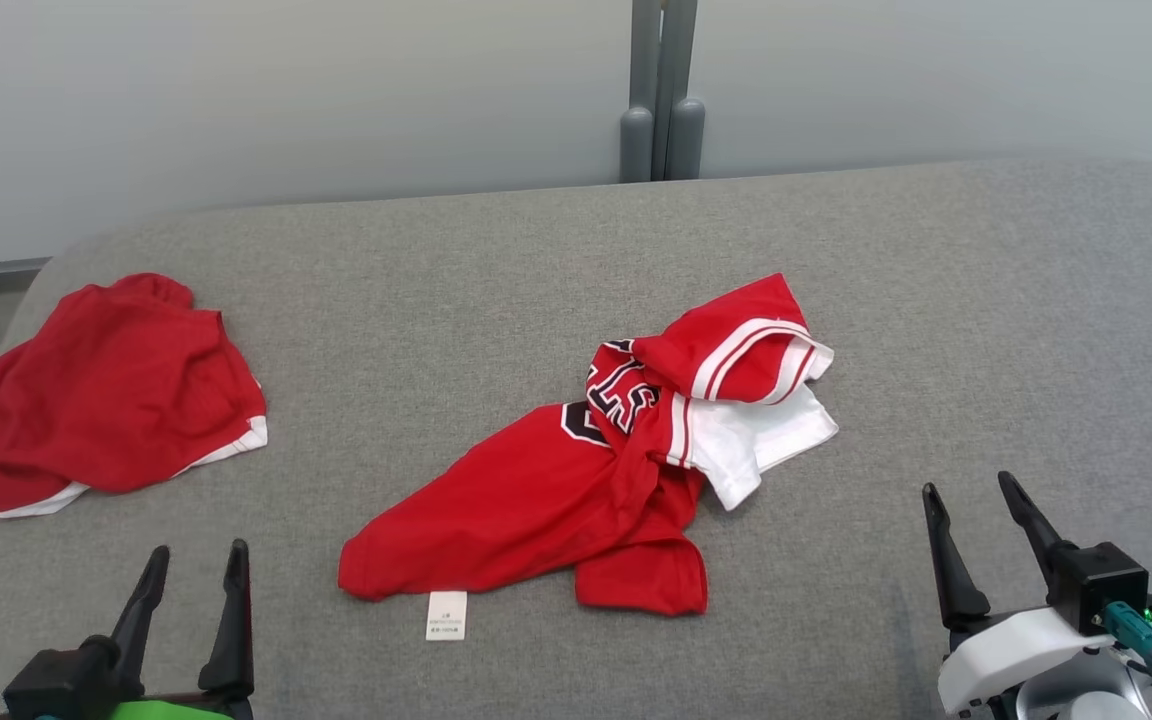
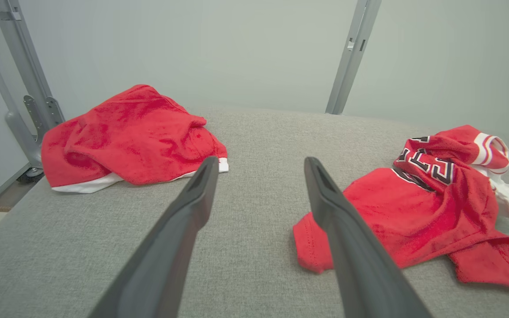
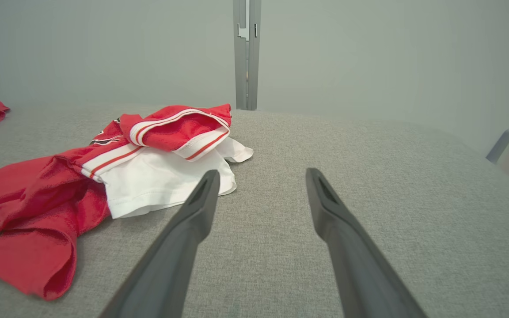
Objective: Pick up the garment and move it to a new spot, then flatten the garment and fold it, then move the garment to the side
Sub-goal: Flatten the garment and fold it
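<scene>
On grey padded table (image 1: 836, 250), mid-front: red garment (image 1: 536, 500), crumpled, lying loose, touched by neither gripper. Black-and-white lettering (image 1: 621, 395) is bunched into folds, unreadable. White label (image 1: 446, 614) sticks out at near hem, print too small to read. White panel (image 1: 766, 440) at its right end is partly tucked under a folded-over striped red part.

Left gripper (image 1: 198, 548) at lower left, fingers spread wide, empty, its body cut off by the bottom edge. Right gripper (image 1: 967, 484) at lower right, also spread wide, empty, near the white end but apart from it.

Second red garment (image 1: 106, 390) with white trim is heaped far left, well apart from the first.

Left wrist view: the finger on that view's right overlaps the garment's near corner and hides the hem there. Right wrist view: white panel seen clearly from low down, second garment cut off at the left edge. Grey post (image 1: 663, 90) stands behind the table.
</scene>
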Motion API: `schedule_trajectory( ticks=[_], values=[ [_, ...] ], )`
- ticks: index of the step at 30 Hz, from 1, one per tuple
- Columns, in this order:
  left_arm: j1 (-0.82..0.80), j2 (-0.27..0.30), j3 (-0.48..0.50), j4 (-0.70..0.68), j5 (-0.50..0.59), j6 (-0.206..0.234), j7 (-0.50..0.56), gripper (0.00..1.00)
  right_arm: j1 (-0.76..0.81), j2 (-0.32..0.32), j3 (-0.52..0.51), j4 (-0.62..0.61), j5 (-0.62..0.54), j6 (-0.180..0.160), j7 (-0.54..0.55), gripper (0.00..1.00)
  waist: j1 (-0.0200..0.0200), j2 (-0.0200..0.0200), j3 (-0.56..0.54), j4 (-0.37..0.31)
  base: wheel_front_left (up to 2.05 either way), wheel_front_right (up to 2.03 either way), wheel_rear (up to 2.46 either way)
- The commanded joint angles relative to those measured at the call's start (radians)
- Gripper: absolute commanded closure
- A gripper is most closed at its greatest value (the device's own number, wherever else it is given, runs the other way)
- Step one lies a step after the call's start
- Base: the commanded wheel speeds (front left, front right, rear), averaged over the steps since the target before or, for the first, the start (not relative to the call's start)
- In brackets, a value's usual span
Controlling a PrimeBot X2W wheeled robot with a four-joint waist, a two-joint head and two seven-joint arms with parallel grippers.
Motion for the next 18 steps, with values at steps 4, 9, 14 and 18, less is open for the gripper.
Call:
schedule_trajectory(
  ticks=[4, 9, 14, 18],
  values=[
    [0.056, -0.08, 0.116, 0.025, 0.074, -0.06, -0.003, 0.0, 0.036, 0.018, 0.012, 0.008, 0.004, 0.0, -0.003, 0.0, 0.0, 0.0, -0.019, -0.02, 0.0, 0.0, 0.0],
    [0.068, -0.124, 0.175, 0.052, 0.137, -0.101, -0.003, 0.0, 0.033, 0.025, 0.023, 0.005, -0.003, 0.0, -0.003, 0.0, 0.0, 0.0, -0.018, -0.036, 0.0, 0.0, 0.0],
    [0.056, -0.149, 0.202, 0.044, 0.162, -0.116, -0.003, 0.0, 0.014, 0.02, 0.027, -0.004, -0.011, 0.0, -0.003, 0.0, 0.0, 0.0, -0.015, -0.044, 0.0, 0.0, 0.0],
    [0.051, -0.142, 0.186, 0.035, 0.153, -0.116, -0.003, 0.0, 0.009, 0.022, 0.031, -0.006, -0.014, 0.0, -0.003, 0.0, 0.0, 0.0, -0.014, -0.048, 0.0, 0.0, 0.0]
  ],
)
